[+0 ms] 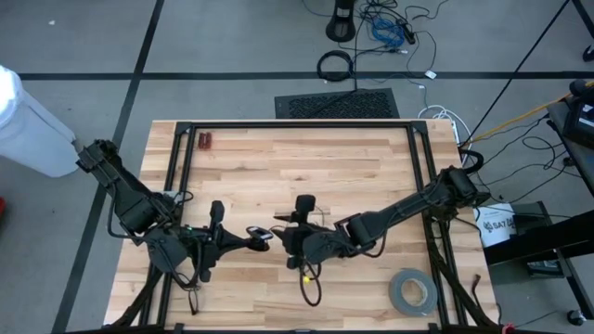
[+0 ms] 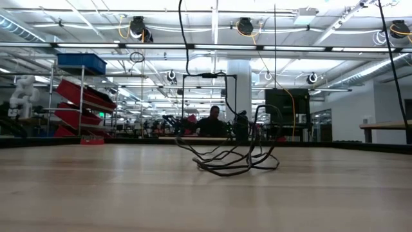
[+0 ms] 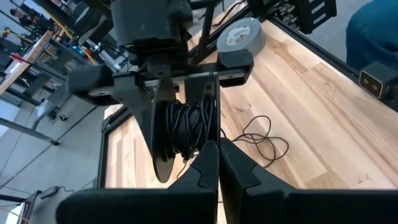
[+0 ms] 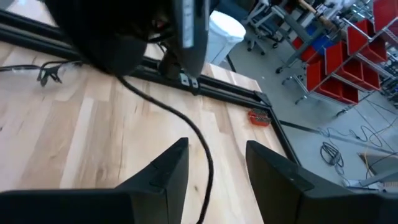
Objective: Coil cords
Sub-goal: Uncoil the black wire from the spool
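The cords are one thin black cord. Part of it is a small wound bundle (image 3: pixel 186 126) in the air over the table's middle, and my left gripper (image 3: pixel 217 163) is shut at the bundle's lower edge. My right gripper (image 4: pixel 217 144) faces it, open, with its fingers short of the bundle. One strand (image 4: pixel 198 140) runs between those fingers; whether it touches them I cannot tell. From the bundle the cord hangs down to loose loops (image 1: pixel 307 278) lying on the wood (image 2: pixel 235 162). My left gripper pinches the bundle's lower edge (image 3: pixel 198 148) between its two shut fingertips, coming in nearly level from the table's left side. The bundle stands lifted clear above the table. A slack strand (image 2: pixel 187 77) drops from it to the loops on the wood.
A grey tape roll (image 1: pixel 413 290) lies near the table's front right corner. A small red item (image 1: pixel 205 141) sits at the far left by the black frame rail (image 1: pixel 297 123). Bare wood lies between the arms and the far rail.
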Robot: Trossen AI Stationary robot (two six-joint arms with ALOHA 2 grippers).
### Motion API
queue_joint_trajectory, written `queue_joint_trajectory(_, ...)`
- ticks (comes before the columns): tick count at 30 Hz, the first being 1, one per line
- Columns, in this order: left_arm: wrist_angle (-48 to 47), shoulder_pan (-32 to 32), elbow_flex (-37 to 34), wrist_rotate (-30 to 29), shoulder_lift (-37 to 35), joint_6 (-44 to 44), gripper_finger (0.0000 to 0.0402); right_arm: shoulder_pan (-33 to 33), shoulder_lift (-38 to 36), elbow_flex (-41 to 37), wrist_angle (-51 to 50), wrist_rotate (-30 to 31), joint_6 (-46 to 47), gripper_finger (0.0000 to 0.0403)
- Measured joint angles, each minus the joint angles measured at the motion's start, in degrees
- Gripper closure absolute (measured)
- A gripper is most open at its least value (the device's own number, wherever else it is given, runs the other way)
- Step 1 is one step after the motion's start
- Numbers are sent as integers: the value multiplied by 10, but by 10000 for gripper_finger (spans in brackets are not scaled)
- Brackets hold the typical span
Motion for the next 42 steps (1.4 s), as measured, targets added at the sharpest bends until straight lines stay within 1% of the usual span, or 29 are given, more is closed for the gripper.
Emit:
queue_joint_trajectory(4,1,0,0,0,0,1,401,-10,0,0,-2,-11,-10,264)
queue_joint_trajectory(7,0,0,0,0,0,1,401,-16,0,0,-2,-37,-9,284)
queue_joint_trajectory(10,0,0,0,0,0,1,402,-15,0,0,-1,-37,-10,321)
queue_joint_trajectory(14,0,0,0,0,0,1,402,-11,0,0,-5,-43,-12,387)
queue_joint_trajectory(15,0,0,0,0,0,1,401,-10,0,0,-8,-47,-13,394)
queue_joint_trajectory(23,-18,0,0,-5,0,-1,401,27,-16,0,-30,-49,-16,402)
queue_joint_trajectory(34,-18,0,0,-14,0,-1,402,80,-85,0,-36,-47,-8,403)
queue_joint_trajectory(37,-18,0,0,-14,0,-1,401,88,-97,0,-7,-46,-29,403)
queue_joint_trajectory(40,-17,0,0,-12,0,-11,402,92,-101,0,43,-45,-74,403)
queue_joint_trajectory(42,-17,0,0,3,0,-14,402,89,-101,0,79,-45,-115,403)
